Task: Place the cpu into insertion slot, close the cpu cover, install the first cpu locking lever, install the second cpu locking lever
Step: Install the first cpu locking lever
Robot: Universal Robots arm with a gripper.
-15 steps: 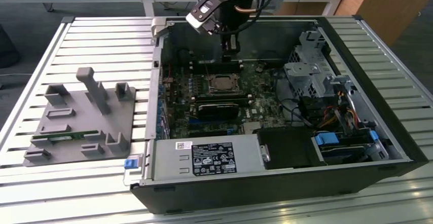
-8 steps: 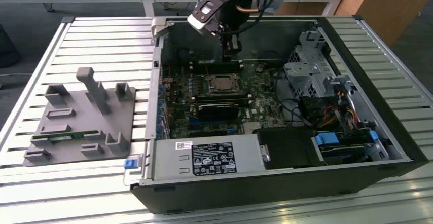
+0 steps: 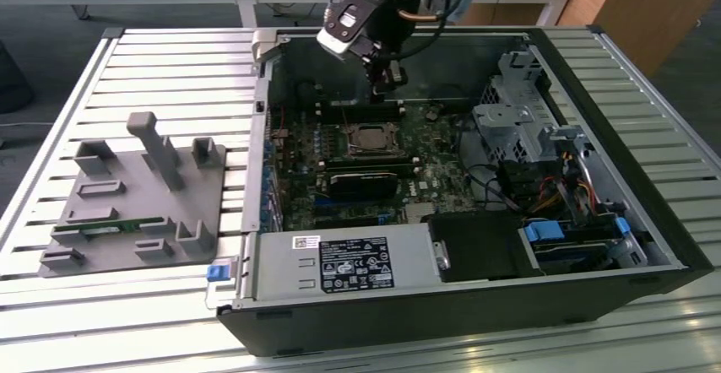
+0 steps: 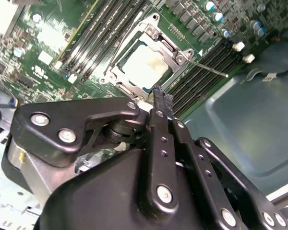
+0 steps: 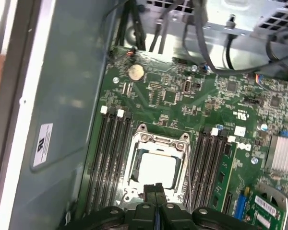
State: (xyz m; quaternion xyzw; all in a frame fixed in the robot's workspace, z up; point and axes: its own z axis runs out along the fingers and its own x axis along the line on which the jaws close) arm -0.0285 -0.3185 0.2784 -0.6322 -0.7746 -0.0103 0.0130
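Fingers (image 4: 158,103) pressed together abv cpu (image 5: 157,168) in insertion slot (image 5: 132,176), cpu cover (image 5: 159,142) down.

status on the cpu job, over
gripper shut, tips at the insertion slot's edge. cpu seated, cpu cover down over it. thin metal lever juts out beside the cover.

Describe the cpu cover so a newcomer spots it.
Inside the open black computer case, find the green motherboard. Near its middle, the cpu cover is a square silver frame around the pale cpu, between banks of long black memory slots; unlike them it is metal and windowed.
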